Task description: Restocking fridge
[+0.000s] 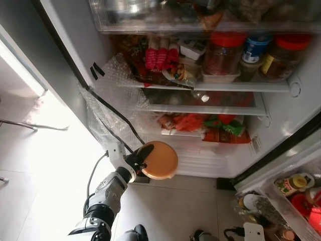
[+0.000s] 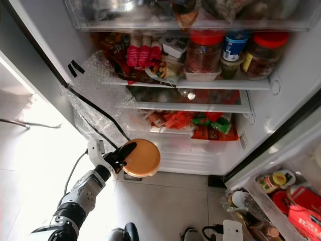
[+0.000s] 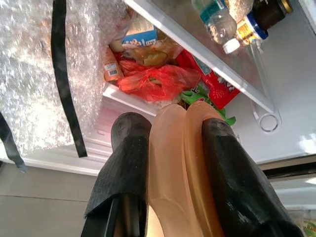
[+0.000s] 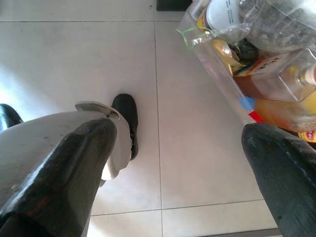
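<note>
My left gripper (image 1: 142, 160) is shut on a round orange lidded container (image 1: 159, 160), held up in front of the open fridge's bottom drawer (image 1: 200, 158). In the left wrist view the container's edge (image 3: 177, 168) sits clamped between the two black fingers (image 3: 126, 163). Fridge shelves above hold red-lidded jars (image 1: 223, 52), packets, a water bottle (image 1: 199, 95) and red and green bags (image 1: 220, 125). My right gripper (image 4: 173, 148) is open with nothing in it, pointing down at the tiled floor (image 4: 163, 89).
Bubble wrap with black tape (image 1: 108, 108) covers the fridge's left wall. The open fridge door (image 1: 296, 196) at the lower right carries bottles and jars on its shelf. A door shelf with bagged goods (image 4: 256, 54) lies close to the right gripper. Bright floor lies to the left.
</note>
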